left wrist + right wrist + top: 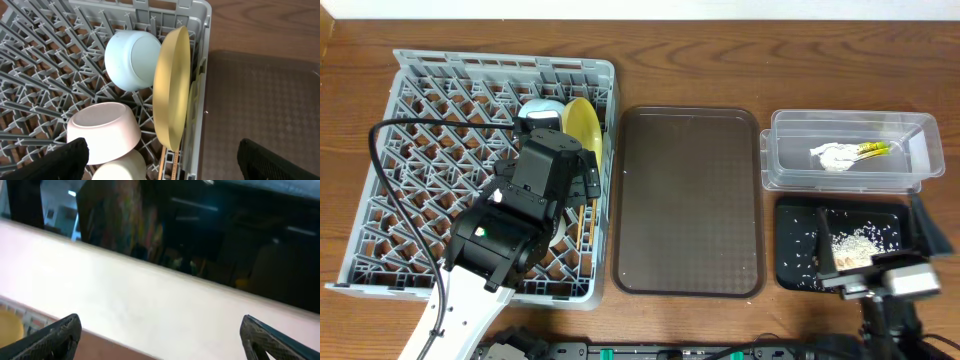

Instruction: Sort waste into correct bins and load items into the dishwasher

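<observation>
Overhead: fixed, looks straight down from far enough to take in the whole table (720, 40), with rack (500, 62) at left and brown tray (688, 200) in the centre. Left wrist: close in, angled down on the rack's right side, plate (172, 90) mid-frame. It shares that corner and the tray's left edge with overhead. Right wrist: tilted up off the table at a pale band (150, 305) and dark background (210, 235). Overlap can't be made out.
</observation>
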### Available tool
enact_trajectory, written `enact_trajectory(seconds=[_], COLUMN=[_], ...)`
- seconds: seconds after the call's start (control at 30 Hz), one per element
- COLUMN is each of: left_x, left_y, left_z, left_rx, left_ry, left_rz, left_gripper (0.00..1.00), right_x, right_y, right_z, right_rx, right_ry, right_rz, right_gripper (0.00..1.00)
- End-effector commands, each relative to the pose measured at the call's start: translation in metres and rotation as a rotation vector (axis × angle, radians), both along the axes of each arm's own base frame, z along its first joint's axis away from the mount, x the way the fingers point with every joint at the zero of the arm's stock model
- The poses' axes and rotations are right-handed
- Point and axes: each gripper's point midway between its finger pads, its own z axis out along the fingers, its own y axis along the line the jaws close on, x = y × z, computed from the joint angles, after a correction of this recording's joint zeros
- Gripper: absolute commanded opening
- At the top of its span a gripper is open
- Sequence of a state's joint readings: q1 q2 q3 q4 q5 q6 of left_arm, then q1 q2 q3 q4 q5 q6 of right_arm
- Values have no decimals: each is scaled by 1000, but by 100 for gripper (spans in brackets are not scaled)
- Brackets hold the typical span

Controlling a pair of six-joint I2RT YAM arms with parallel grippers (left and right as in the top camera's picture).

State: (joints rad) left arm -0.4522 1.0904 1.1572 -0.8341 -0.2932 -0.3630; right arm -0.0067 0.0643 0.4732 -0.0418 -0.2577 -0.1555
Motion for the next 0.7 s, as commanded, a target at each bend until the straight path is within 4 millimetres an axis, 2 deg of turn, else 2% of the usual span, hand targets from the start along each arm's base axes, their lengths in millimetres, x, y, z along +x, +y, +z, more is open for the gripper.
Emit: enact_trajectory(seconds=[0.0,0.37,0.67], left_x=[2,2,2], left_y=[1,1,1], left_z=[6,6,6], left_rx=[-5,-5,-5], left_ry=[-13,-13,-13], left_rz=[8,8,8], left_gripper=[96,96,96], right_x=[4,38,50], right_y=[4,7,5], right_z=[-25,-97,-128], right_rx=[-19,25,127], right_ry=[19,107,131], right_rz=[17,40,40], right_gripper=[99,99,99])
